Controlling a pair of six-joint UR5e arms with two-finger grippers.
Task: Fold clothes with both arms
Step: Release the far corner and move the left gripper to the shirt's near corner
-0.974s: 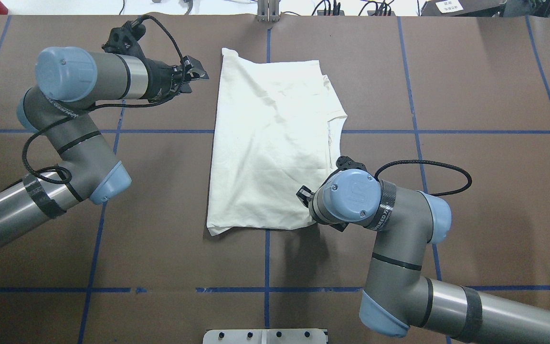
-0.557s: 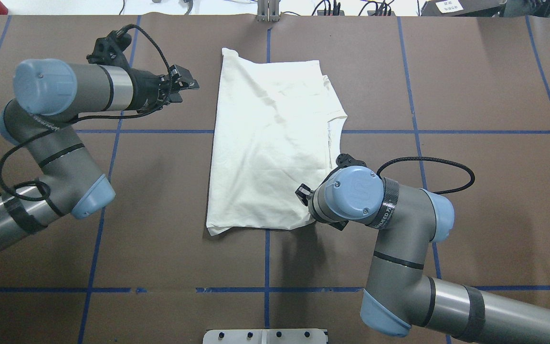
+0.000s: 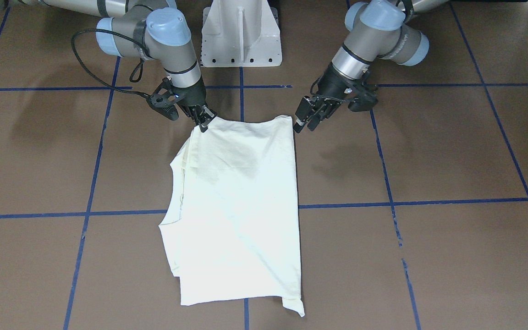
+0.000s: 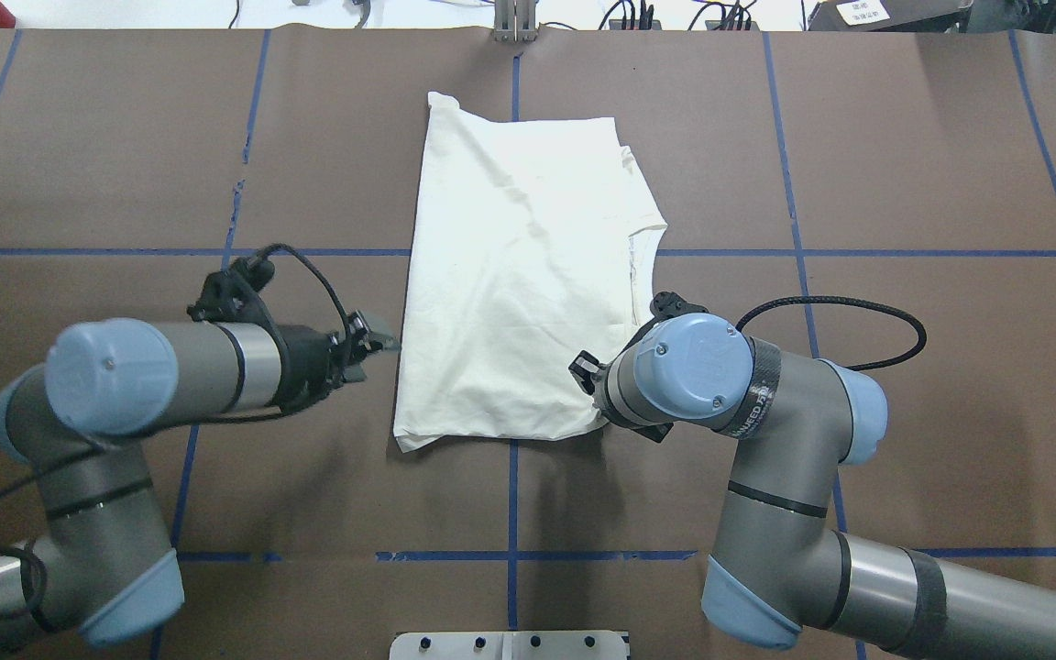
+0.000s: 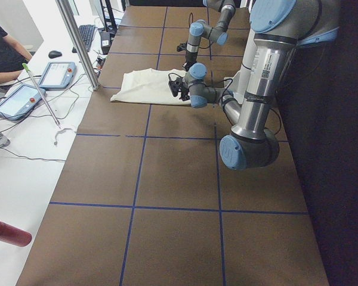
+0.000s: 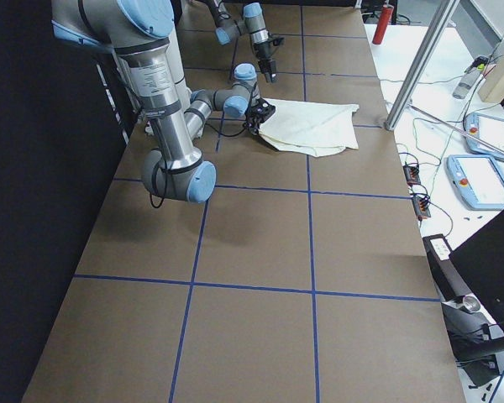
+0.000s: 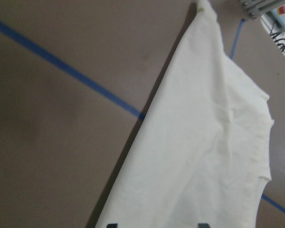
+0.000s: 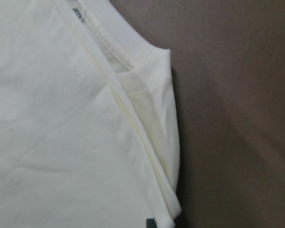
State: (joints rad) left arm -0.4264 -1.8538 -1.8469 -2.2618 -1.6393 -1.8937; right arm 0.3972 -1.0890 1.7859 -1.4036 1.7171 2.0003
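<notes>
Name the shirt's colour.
The shirt is plain cream-white, with no print showing. It shows best in the overhead view.

Grey tubular left arm [image 4: 180, 376] slants its black left gripper [image 3: 304, 126] down, fingers spread; right arm [image 4: 766, 458] tilts the right gripper [image 3: 203, 123] down, fingers pinched.

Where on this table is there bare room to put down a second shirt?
Bare table right of the shirt, and the far left corner. Crowded at the shirt's near corners, by the left gripper and right gripper.

Left gripper [image 4: 370, 354] swung back beside shirt [image 4: 519, 275] near corner.
</notes>
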